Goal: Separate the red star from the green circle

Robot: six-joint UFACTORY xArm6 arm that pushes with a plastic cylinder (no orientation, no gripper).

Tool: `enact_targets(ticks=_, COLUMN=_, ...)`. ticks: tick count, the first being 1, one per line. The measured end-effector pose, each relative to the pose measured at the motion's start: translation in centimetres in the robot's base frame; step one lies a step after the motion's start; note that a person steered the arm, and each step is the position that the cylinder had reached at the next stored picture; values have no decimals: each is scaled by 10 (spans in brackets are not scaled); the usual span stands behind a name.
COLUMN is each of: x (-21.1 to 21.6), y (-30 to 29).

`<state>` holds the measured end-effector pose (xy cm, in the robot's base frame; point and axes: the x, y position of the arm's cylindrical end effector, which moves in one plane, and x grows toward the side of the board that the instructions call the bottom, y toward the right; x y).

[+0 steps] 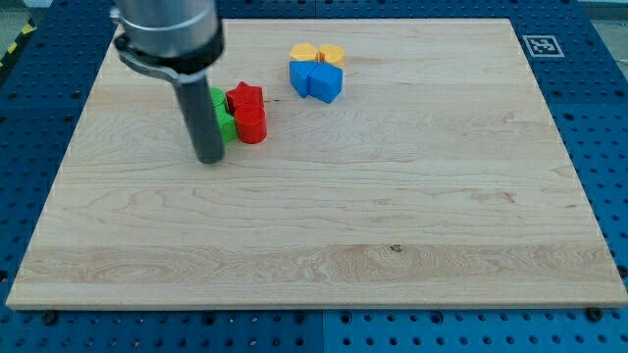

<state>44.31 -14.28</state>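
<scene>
A red star [244,97] sits at the upper left of the wooden board [324,226]. Just below it lies a second red block [251,125], rounded in shape. Green blocks [223,116] touch the red ones on their left side; the rod hides most of them, so I cannot tell which is the circle. My tip [211,158] rests on the board at the lower left edge of the green blocks, touching or almost touching them. The dark rod rises from it toward the view's top.
Near the view's top centre lies a second cluster: two yellow blocks [317,53] with two blue blocks [315,80] just below them. A fiducial marker [538,44] sits at the board's top right corner. Blue pegboard surrounds the board.
</scene>
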Motion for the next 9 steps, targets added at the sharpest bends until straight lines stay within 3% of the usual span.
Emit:
enact_targets(ticks=2, x=-24, y=-57)
enact_targets(ticks=4, x=-107, y=-64)
enact_targets(ticks=9, x=-93, y=23)
